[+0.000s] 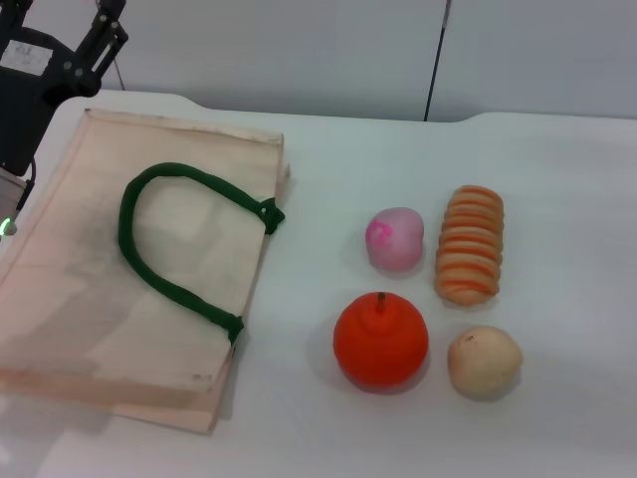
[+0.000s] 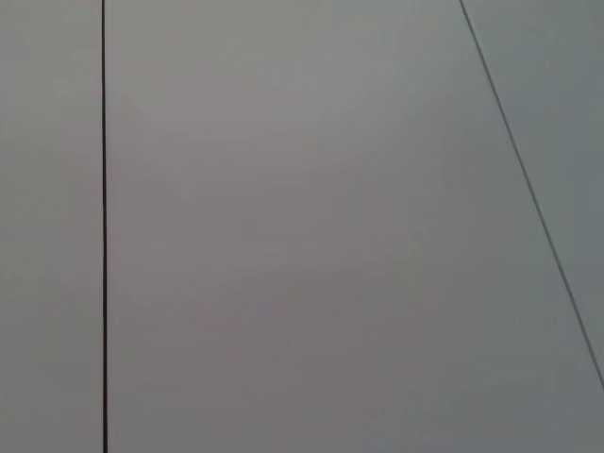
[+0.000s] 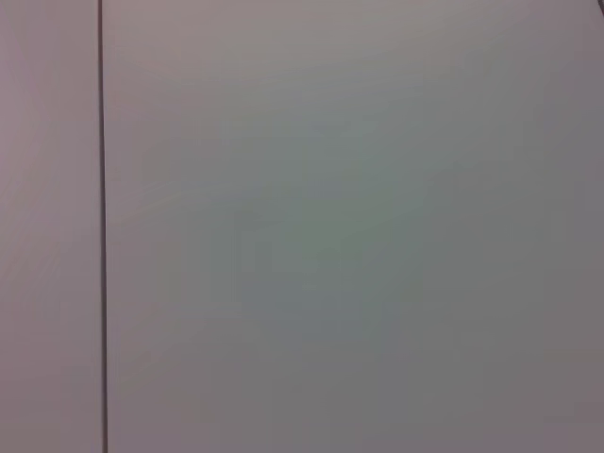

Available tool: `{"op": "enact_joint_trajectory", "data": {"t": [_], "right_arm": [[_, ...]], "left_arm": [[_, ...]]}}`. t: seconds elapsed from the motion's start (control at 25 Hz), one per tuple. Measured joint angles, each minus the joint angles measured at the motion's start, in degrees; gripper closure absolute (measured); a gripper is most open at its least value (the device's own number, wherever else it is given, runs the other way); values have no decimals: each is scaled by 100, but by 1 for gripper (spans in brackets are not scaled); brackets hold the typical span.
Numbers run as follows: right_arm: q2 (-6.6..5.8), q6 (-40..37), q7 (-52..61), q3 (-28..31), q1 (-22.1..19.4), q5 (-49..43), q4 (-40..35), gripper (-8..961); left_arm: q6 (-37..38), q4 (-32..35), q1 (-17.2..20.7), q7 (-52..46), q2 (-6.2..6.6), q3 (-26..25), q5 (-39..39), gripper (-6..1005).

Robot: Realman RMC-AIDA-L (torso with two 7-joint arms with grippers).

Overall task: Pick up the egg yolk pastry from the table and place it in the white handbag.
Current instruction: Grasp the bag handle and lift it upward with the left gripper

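Cream canvas, flat and faintly creased, is making up the white handbag [image 1: 109, 289], which is lying on the left half of the white table [image 1: 557, 179] with its dark green rope handles [image 1: 164, 239] curving across the top panel. Well apart from it, on the right, four rounded foods are sitting in a loose square. Nearest the front right is the egg yolk pastry [image 1: 484, 360], a small matte tan ball with faint brown patches, resting just beside a glossy orange fruit [image 1: 380, 340] with a short stem. Behind them are lying a pink-white bun [image 1: 395, 238] and a long ridged orange-striped bread roll [image 1: 470, 243].

Only the head view is showing any of this; both wrist views are facing plain pale panels crossed by thin dark seams. Part of the left arm [image 1: 45, 70] is showing black at the far left corner, above the bag's edge; whether its fingers are apart or together I cannot tell. No part of the right gripper is appearing in any view.
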Motion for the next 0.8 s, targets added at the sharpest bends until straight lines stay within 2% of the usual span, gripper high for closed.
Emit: {"op": "enact_joint_trajectory", "data": {"t": [0.68, 0.8], "right_arm": [[0, 0, 0, 10, -3, 0, 29, 76], [-3, -36, 0, 9, 4, 0, 63, 76]], "left_arm": [[-25, 0, 1, -27, 0, 0, 0, 183], [-320, -8, -41, -512, 10, 7, 7, 183]]}}
